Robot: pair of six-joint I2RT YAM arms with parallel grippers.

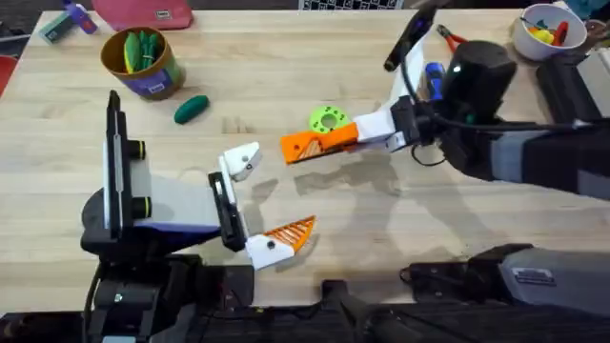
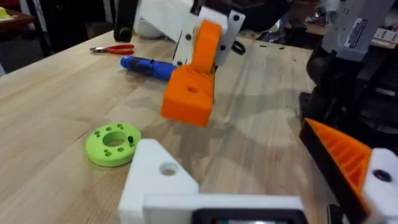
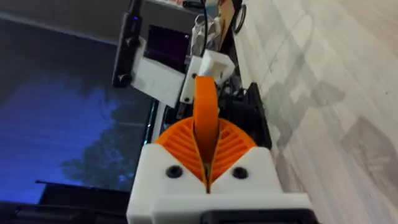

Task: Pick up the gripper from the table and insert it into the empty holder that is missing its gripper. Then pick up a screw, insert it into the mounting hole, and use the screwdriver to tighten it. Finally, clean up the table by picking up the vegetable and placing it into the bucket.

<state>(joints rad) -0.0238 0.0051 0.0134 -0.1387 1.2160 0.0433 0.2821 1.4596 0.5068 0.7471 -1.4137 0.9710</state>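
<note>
My right gripper is shut on the orange gripper piece and holds it above the table's middle. The piece stands up between the orange pads. The empty holder, a white finger base with a dark hole, is one finger of my open left gripper; its other finger carries an orange tip. The piece hangs a short way off the holder, apart from it. The blue screwdriver lies behind. The dark green vegetable lies beside the bucket.
A bright green disc with holes lies under the right gripper's reach. Red-handled pliers and a white bowl of colourful items sit at the far right. A pink item rests at the back edge.
</note>
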